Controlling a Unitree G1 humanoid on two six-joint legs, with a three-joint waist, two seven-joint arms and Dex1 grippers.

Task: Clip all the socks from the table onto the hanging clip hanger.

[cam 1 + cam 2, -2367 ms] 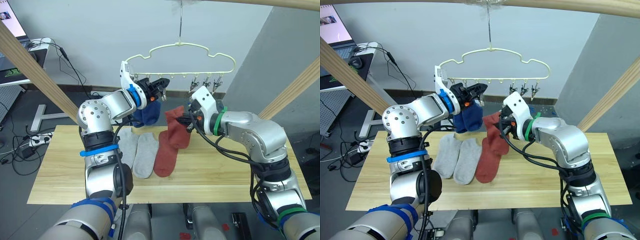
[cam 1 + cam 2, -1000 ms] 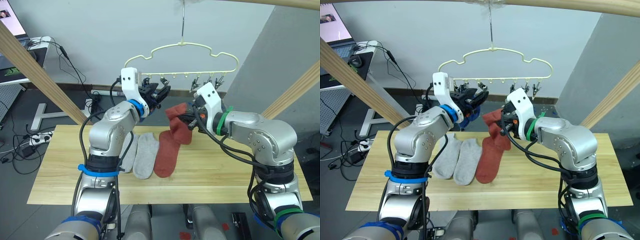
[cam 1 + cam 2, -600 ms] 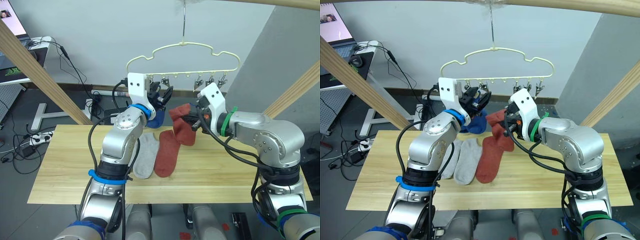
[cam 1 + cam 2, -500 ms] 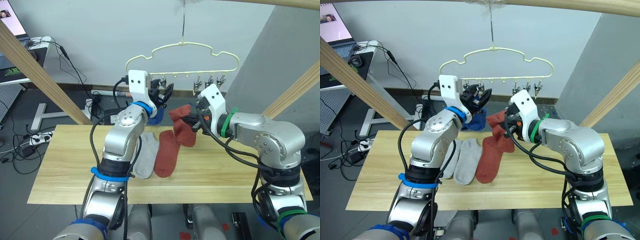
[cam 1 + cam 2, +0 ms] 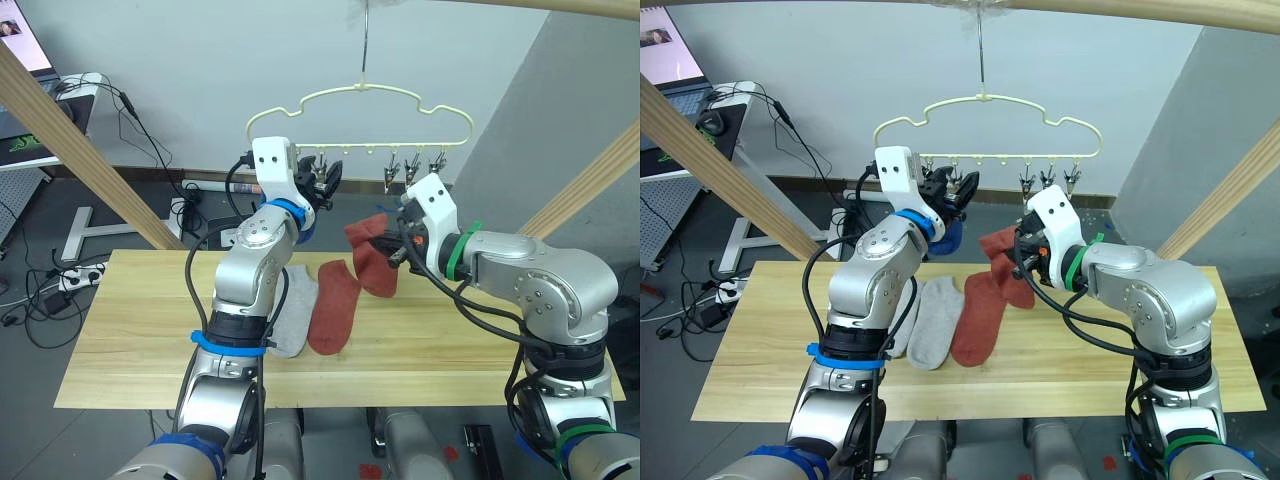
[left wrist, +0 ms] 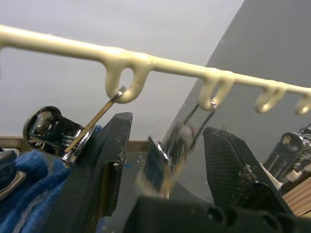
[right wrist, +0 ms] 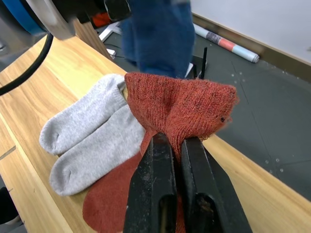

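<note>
Lifting a rust-red sock (image 5: pixel 372 252) toward the clip hanger (image 5: pixel 362 103), with the right gripper (image 7: pixel 171 160) pinched shut on its cuff, toe hanging below the hanger and above the table (image 5: pixel 120 330). Reaching up under the hanger's bar with the left gripper (image 6: pixel 165 145), jaws part open around a free metal clip (image 6: pixel 172 145), not yet squeezing it. Already hanging from the clip beside that one: a blue sock (image 6: pixel 29 194), at the hanger's left end. Lying flat on the table, below the hanger: two light grey socks (image 7: pixel 82 145) side by side and a second rust-red sock (image 5: pixel 332 310) touching them. No second blue sock made out for certain.

Step in hand, by judgement: pressing the free clip open and feeding the red cuff into it. Best done by closing the left fingers (image 6: pixel 109 160) squarely on the clip's two levers, not on the wire loop above, so the mouth opens fully and the hanger does not swing. Then bringing the cuff up from below with a short edge standing proud of the right fingers (image 7: pixel 155 179), pushing that edge deep into the mouth before easing the left grip. Letting go of the sock only after the clip has bitten. Risk: swinging hanger, thin bite, sock slipping.
</note>
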